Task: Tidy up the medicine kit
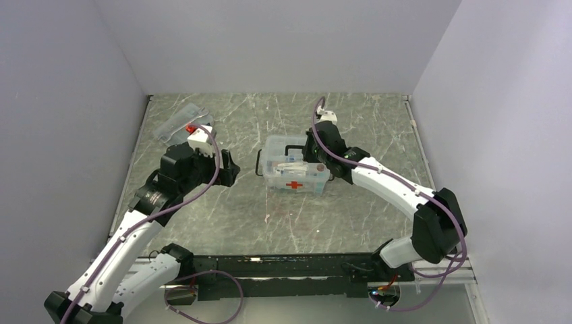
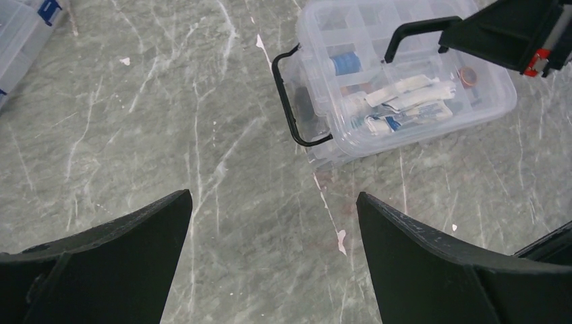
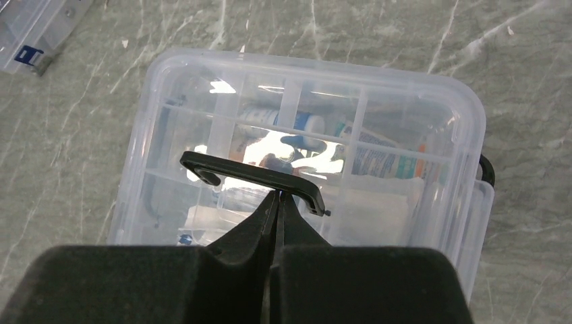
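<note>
While the medicine kit sits in the middle of the worktop, the right claw, pressed together, is at its dark handle and the left claw hangs spread nearby. A push may slide the light tub away.

Pale walls, apparently marble tabletop.

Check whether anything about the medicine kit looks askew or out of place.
On the medicine kit, the black end clasp swings out from the tub, seemingly unlatched. In the right wrist view the lid looks slightly offset from the tub at one end. Nothing appears spilled.
</note>
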Controlling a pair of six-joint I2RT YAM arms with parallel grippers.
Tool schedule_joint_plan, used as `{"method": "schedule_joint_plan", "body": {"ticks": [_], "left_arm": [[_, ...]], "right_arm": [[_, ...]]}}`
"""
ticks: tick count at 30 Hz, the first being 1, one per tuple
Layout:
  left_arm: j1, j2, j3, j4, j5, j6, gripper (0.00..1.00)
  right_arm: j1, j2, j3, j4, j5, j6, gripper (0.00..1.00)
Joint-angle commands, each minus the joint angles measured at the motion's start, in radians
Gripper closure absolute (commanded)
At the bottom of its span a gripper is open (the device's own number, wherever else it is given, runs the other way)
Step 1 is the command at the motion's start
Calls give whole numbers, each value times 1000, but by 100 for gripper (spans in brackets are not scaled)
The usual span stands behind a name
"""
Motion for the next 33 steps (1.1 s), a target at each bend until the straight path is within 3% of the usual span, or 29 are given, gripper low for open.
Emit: {"method": "schedule_joint_plan", "body": {"ticks": [1, 10, 25, 33], "left_arm": [[5, 18, 51, 45, 70, -10, 1], [6, 103, 142, 46, 184, -3, 0], [6, 116, 123, 70, 203, 4, 1], [6, 107, 126, 59, 195, 20, 1]], "right_arm": [[-35, 34, 90, 28, -17, -14, 100], [-66, 50, 102, 9, -84, -44, 100], [-66, -79, 97, 7, -204, -81, 100], [-68, -9, 161, -1, -170, -86, 100]]}}
